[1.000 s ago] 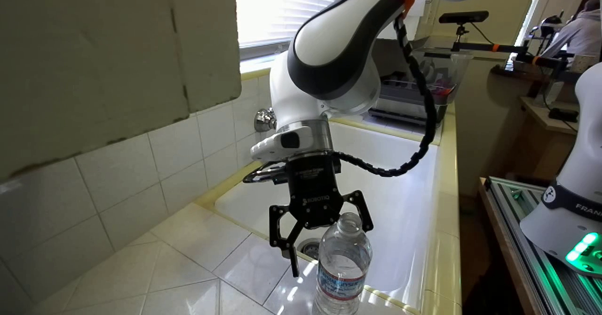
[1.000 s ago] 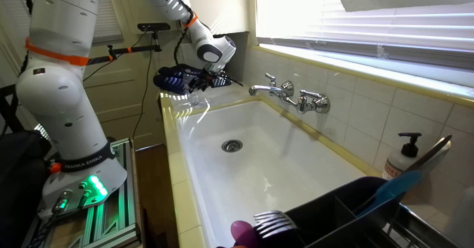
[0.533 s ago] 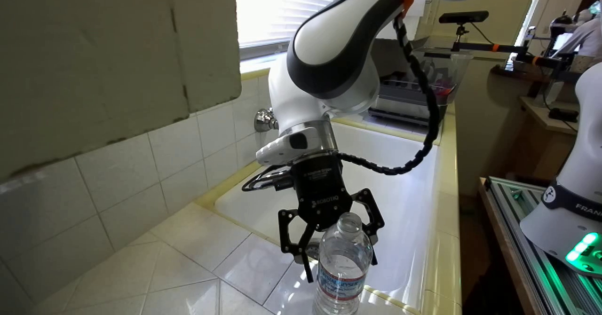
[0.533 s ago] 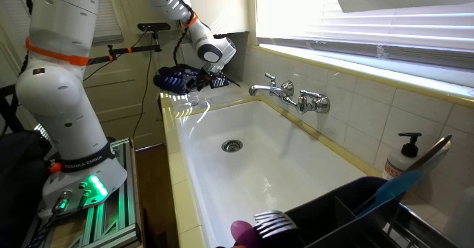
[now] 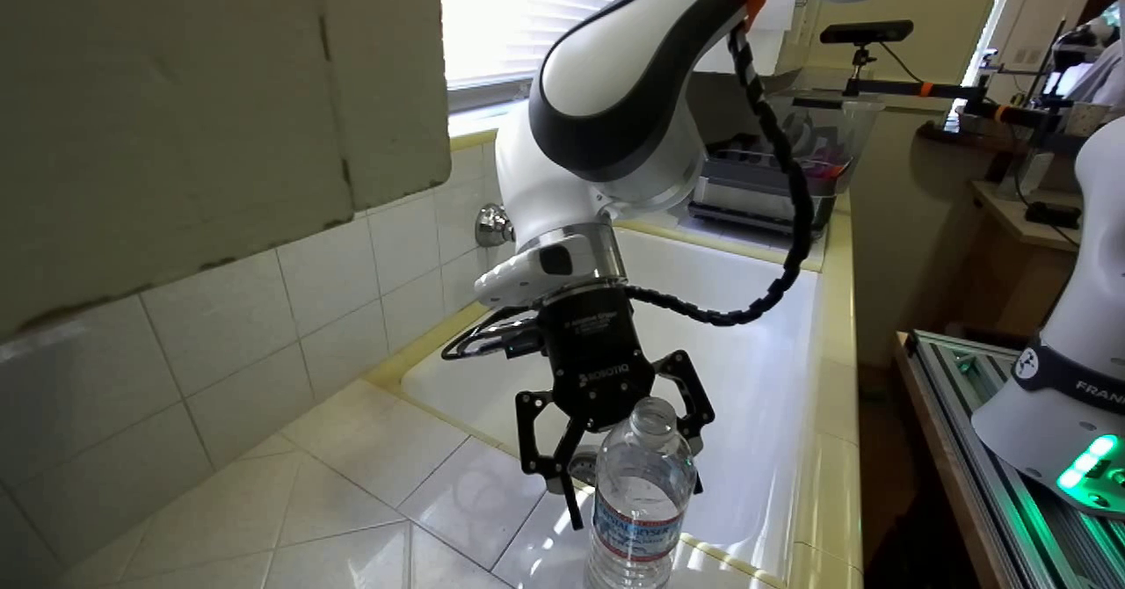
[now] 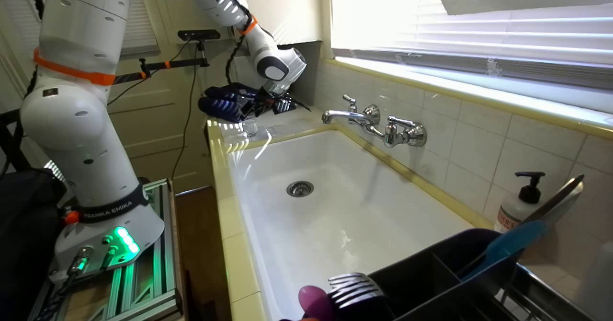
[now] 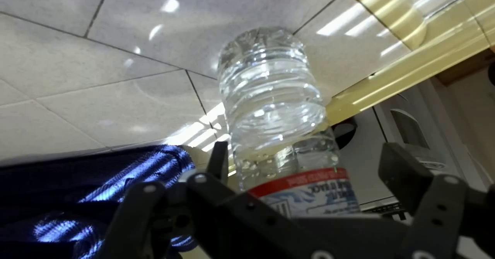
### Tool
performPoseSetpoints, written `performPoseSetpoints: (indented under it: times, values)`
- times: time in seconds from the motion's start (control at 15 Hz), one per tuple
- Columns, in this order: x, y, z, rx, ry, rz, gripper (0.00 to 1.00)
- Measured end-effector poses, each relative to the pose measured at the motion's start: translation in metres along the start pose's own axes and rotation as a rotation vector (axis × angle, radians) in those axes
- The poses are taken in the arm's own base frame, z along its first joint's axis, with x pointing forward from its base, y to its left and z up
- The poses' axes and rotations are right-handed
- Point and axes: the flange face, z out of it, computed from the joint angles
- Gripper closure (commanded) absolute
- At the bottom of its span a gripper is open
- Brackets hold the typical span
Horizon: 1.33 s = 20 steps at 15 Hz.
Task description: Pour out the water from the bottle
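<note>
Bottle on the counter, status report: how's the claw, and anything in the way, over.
Claw open, not gripping. Bottle upright on tiled counter, water inside. Dark blue item nearby; nothing seen between claw and bottle.

A kitchen: the sink (image 6: 335, 220) has a 2-handled faucet (image 6: 371, 115) above, a soap dispenser (image 6: 517, 206) beside and, partly cropped, probably a cutlery caddy (image 6: 445, 292) in front.

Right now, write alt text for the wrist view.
A clear bottle, partly filled with water, stands on a tiled counter but looks upside down here, flanked by the open gripper. Something dark blue shows at lower left.
</note>
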Motion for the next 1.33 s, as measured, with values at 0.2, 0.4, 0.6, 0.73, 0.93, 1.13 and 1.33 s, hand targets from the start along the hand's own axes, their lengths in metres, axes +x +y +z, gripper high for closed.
performPoseSetpoints:
  times: [0.2,0.4,0.6,0.73,0.93,1.13,1.33]
  values:
    - [0.001,0.004,0.001,-0.001,0.004,-0.004,0.00]
    - [0.002,0.007,0.004,0.001,0.009,-0.008,0.00]
    - [0.005,0.010,0.006,0.003,0.012,-0.015,0.00]
    - [0.007,0.012,0.007,0.003,0.015,-0.019,0.00]
    - [0.008,0.015,0.009,0.003,0.018,-0.023,0.00]
    - [0.007,0.018,0.009,0.003,0.021,-0.025,0.34]
    - [0.007,0.020,0.008,0.003,0.025,-0.026,0.58]
